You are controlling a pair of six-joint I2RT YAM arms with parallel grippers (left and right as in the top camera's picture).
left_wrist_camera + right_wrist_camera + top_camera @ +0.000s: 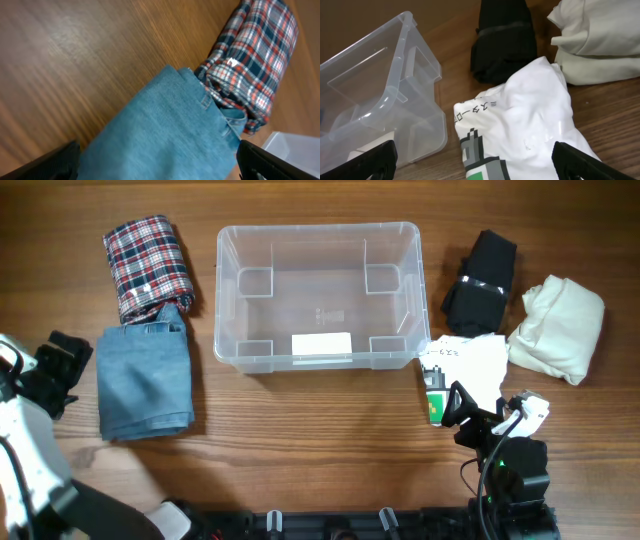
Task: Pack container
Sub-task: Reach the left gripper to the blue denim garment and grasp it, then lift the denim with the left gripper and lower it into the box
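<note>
On my wooden table [300,415] lie the container [222,290], plaid shirt [148,265], folded jeans [145,380], black garment [482,280], cream cloth [558,325] and white printed tee [472,365].

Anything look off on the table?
No: the white printed T-shirt lies folded beside the container, and the plaid shirt, jeans, black garment and cream garment are neatly folded.

Brown wood-grain table [300,410]
</note>
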